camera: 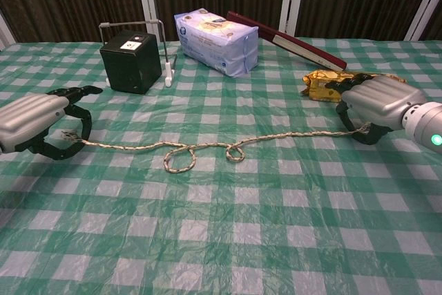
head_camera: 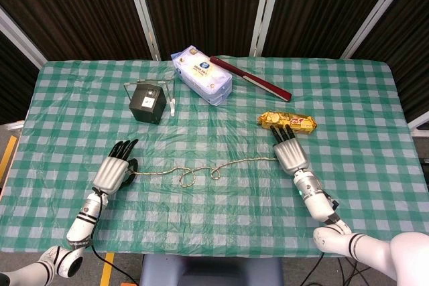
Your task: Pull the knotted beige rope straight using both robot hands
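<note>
Head view: high above near table edge, looking steeply down and forward; whole green checked tablecloth (head_camera: 221,212) in frame, dark slatted backdrop beyond far edge, floor strips at both sides

Chest view: low, close over near edge, facing forward and clearly downward; cloth (camera: 228,240) fills foreground, backdrop near top

Shared: table middle with beige rope (head_camera: 201,171) (camera: 207,148), left hand (head_camera: 114,171) (camera: 34,124), right hand (head_camera: 289,152) (camera: 376,105), black box (head_camera: 148,104) (camera: 126,61), tissue pack (head_camera: 201,75) (camera: 215,41)
</note>
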You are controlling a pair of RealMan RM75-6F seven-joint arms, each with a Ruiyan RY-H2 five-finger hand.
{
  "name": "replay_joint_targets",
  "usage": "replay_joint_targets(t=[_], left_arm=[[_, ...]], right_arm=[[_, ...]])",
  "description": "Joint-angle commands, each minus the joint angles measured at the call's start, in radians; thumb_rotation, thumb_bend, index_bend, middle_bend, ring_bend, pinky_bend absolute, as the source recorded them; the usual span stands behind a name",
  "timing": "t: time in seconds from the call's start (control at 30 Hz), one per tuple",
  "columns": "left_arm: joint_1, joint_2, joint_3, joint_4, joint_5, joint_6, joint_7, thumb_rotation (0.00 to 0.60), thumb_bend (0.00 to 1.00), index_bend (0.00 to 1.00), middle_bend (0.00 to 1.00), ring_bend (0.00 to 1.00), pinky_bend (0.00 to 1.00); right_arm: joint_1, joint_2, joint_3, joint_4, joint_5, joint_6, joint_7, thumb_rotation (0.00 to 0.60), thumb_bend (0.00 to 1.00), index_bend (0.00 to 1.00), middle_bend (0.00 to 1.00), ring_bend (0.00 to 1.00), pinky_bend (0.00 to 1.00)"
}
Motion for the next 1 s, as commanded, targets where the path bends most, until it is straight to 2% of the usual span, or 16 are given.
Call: replay_joint_targets(t=[0.03, 0.17, 0.53, 0.77, 1.0], left_arm=[[0.001, 0.003, -0.002, -0.001, -0.002, 0.003, 0.0, 0.6, 0.44, 0.63, 0.01, 0.0, 0.09], [0.007, 0.016, -0.004, -0.005, -0.001, 0.017, 0.004, 0.6, 0.44, 0.63, 0.01, 0.0, 0.09], [0.046, 0.095, -0.008, -0.039, -0.014, 0.062, 0.022, 0.6, 0.44, 0.63, 0.02, 0.0, 0.09], [0.078, 0.133, -0.006, -0.043, -0.029, 0.079, 0.019, 0.6, 0.44, 0.63, 0.02, 0.0, 0.09], [0.086, 0.136, -0.002, -0.016, -0.036, 0.061, -0.002, 0.6, 0.44, 0.63, 0.02, 0.0, 0.09]], right_arm=[[-0.004, 0.009, -0.001, -0.011, 0.0, 0.011, -0.001, 0.6, 0.56, 0.75, 0.01, 0.0, 0.0], [-0.024, 0.055, -0.001, -0.064, -0.008, 0.046, 0.014, 0.6, 0.57, 0.76, 0.01, 0.0, 0.0], [-0.13, 0.269, -0.015, -0.241, -0.027, 0.175, 0.078, 0.6, 0.57, 0.76, 0.01, 0.0, 0.0], [-0.206, 0.359, -0.042, -0.269, -0.032, 0.221, 0.161, 0.6, 0.57, 0.76, 0.01, 0.0, 0.0], [-0.259, 0.382, -0.065, -0.236, -0.035, 0.231, 0.234, 0.6, 0.57, 0.76, 0.02, 0.0, 0.0]])
